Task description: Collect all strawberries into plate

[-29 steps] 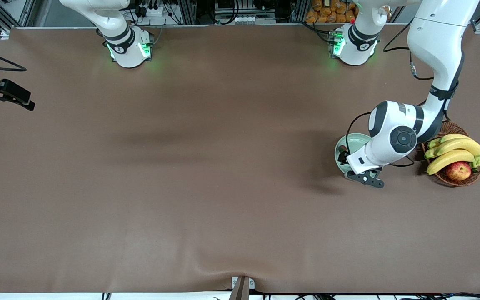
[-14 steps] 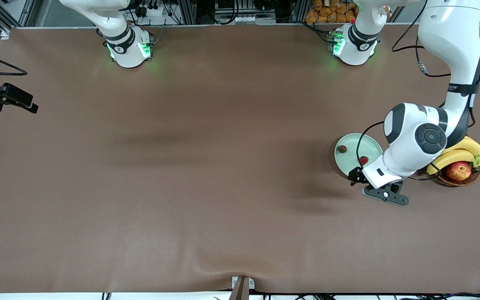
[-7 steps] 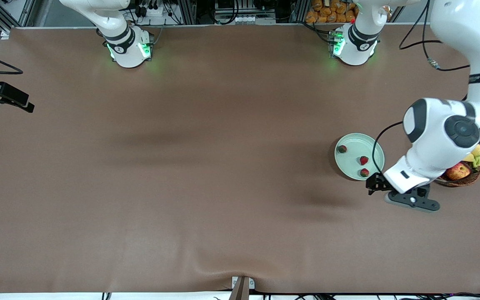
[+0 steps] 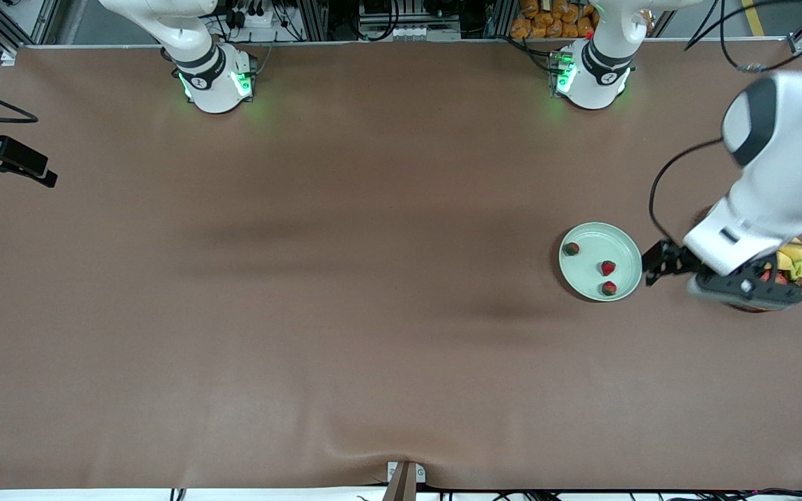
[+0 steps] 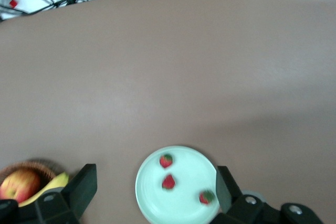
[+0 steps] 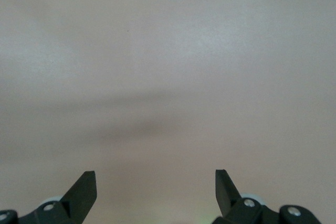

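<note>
The pale mint-green plate (image 4: 590,275) lies toward the left arm's end of the table with three strawberries in it (image 4: 571,248) (image 4: 608,268) (image 4: 609,288). My left gripper (image 4: 657,263) hangs open and empty in the air, over the table between the plate and the basket. In the left wrist view the plate (image 5: 151,192) and its strawberries (image 5: 166,160) (image 5: 168,182) (image 5: 206,197) show between the spread fingers of the left gripper (image 5: 155,174). My right gripper (image 6: 155,174) waits open over bare table.
A brown wicker basket (image 5: 31,165) with an apple (image 5: 20,184) and bananas (image 5: 48,183) stands beside the plate, at the left arm's end. In the front view the left hand covers most of the basket (image 4: 794,289).
The left gripper has lifted off the plate and swung over toward the basket. All three strawberries now show lying in the plate. The right arm has barely moved.
</note>
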Tool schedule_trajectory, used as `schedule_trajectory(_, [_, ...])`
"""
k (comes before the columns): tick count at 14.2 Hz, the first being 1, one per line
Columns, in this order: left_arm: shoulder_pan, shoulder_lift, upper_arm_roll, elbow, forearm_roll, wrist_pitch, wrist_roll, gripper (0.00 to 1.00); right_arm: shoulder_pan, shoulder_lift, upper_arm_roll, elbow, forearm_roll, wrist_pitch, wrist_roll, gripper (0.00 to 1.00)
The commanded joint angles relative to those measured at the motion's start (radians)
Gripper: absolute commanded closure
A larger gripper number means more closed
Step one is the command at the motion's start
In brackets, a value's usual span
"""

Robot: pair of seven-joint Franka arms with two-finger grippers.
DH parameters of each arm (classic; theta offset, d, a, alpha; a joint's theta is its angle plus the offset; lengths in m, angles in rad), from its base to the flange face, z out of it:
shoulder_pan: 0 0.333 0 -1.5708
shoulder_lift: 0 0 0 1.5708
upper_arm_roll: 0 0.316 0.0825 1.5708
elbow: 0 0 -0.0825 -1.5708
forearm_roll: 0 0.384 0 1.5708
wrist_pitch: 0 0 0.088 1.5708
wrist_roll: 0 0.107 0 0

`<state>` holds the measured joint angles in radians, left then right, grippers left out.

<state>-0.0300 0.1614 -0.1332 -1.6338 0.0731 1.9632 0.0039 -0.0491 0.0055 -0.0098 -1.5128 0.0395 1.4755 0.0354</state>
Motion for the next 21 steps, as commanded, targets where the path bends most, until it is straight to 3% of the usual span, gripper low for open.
schedule_trajectory(1, [-0.004, -0.095, 0.003, -0.001, -0.021, -0.107, -0.031, 0.0, -0.009, 0.001, 0.01, 0.016, 0.003, -0.015, 0.009, 0.0])
schedule_trajectory(6, [-0.004, -0.198, 0.026, -0.014, -0.022, -0.225, -0.071, 0.0, -0.008, 0.001, 0.011, 0.016, -0.001, -0.012, 0.008, 0.0])
schedule_trajectory(21, [-0.004, -0.164, 0.083, -0.004, -0.053, -0.191, -0.009, 0.0, -0.009, 0.001, 0.011, 0.016, -0.004, -0.012, 0.008, 0.0])
